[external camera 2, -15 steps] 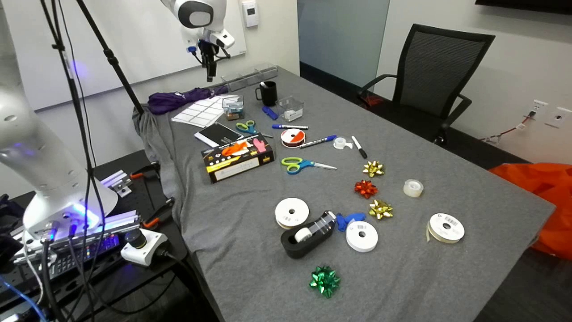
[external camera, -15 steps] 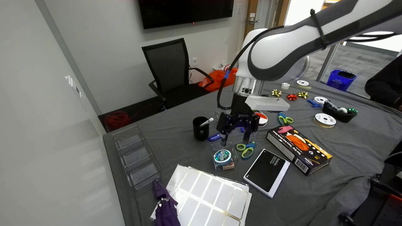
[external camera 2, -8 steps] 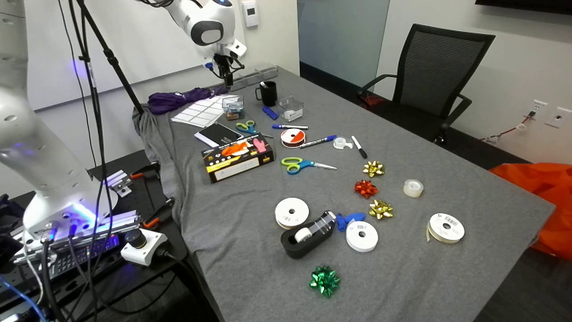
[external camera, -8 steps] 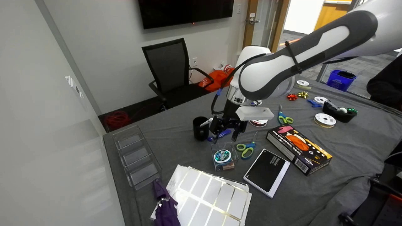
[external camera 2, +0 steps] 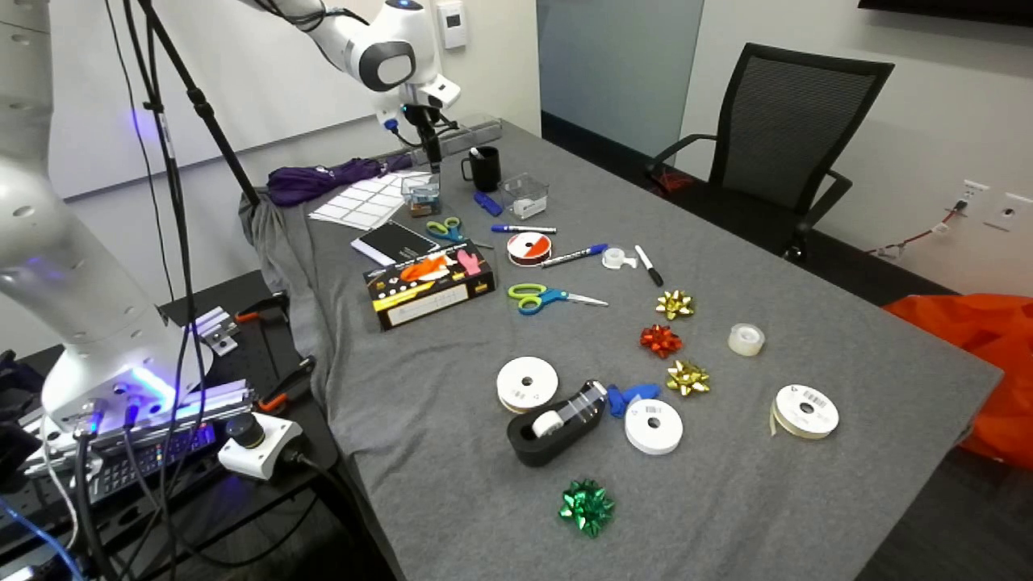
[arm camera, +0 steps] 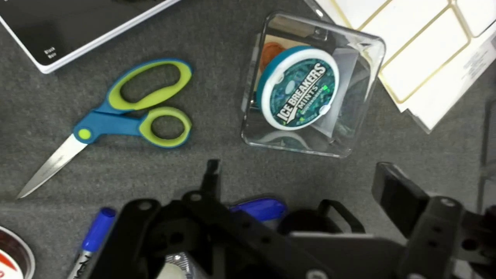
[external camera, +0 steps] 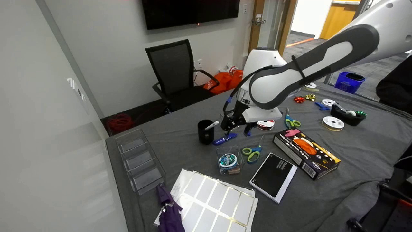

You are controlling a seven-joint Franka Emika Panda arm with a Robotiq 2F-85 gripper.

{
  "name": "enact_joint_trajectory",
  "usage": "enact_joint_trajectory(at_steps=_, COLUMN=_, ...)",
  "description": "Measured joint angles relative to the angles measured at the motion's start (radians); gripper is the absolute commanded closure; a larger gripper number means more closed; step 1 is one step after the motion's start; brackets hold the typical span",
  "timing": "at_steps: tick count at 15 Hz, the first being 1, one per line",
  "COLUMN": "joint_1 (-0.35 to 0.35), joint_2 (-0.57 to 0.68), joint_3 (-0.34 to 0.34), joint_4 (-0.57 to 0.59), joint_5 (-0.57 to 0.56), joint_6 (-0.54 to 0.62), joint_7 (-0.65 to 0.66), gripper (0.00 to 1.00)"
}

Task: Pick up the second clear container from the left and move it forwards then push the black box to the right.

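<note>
The clear container (arm camera: 354,104), a teal mint tin (arm camera: 300,93) inside it, sits unmoved on the worktop (external camera 2: 871,347) between the scissors (arm camera: 116,124) and the label sheets (arm camera: 422,50), not yet lifted. Over the last second the claw (arm camera: 299,167) has dropped and shifted across, and in the wrist view it hangs spread and empty, the container beyond its fingers rather than between them, so this looks like lining up, with a further approach needed before a grasp. Farther out, the black box (external camera: 305,153) lies where it was, its push presumably waiting until the container has gone forwards.

Clear container (arm camera: 345,139), speckled teal tin (arm camera: 304,93), black-and-orange box (external camera: 306,153)
</note>
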Motion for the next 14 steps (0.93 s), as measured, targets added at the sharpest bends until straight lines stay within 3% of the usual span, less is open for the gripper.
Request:
enact_joint_trajectory(at_steps=4, joint_1=0.007, joint_2=0.023, joint_3=-0.012, joint_4=-0.008, joint_5=-0.012, joint_6=-0.005, joint_7=0.056, gripper=0.00)
enact_joint_trajectory(at_steps=14, joint_1=0.009, joint_2=0.067, joint_3=0.023, joint_4=-0.039, joint_5=0.010, joint_6=-0.002, joint_7=0.056, gripper=0.00)
